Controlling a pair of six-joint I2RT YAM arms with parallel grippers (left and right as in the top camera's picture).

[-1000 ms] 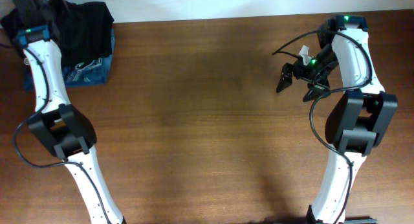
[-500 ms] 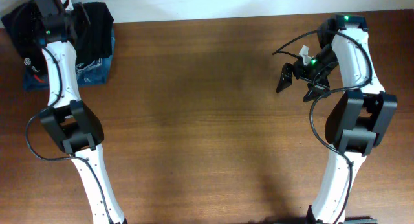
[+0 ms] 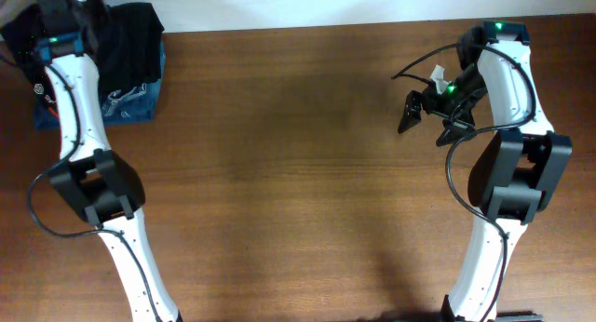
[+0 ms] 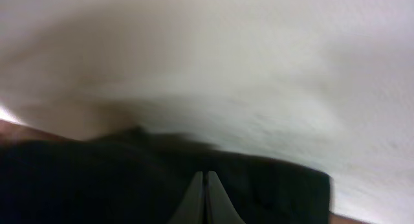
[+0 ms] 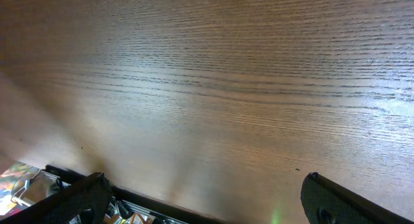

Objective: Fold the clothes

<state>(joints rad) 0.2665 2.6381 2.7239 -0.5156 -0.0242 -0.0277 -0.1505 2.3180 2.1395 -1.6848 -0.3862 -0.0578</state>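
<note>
At the far left corner of the table (image 3: 279, 173), seen from overhead, a black garment (image 3: 135, 33) lies bunched in a heap, partly on top of a blue garment (image 3: 130, 103) with white print. The white left arm (image 3: 74, 108) reaches up along the table's left edge to that heap, and its end runs into the top corner of the view. In the blurred left wrist view, the left pincer (image 4: 206, 185) has its two fingers pressed together, tips over the dark cloth, with a pale wall (image 4: 226, 68) behind; whether any fabric is caught between them cannot be told. Well apart, over bare wood near the far right edge, the right pincer (image 3: 424, 113) hangs with its fingers spread wide, holding nothing.
</note>
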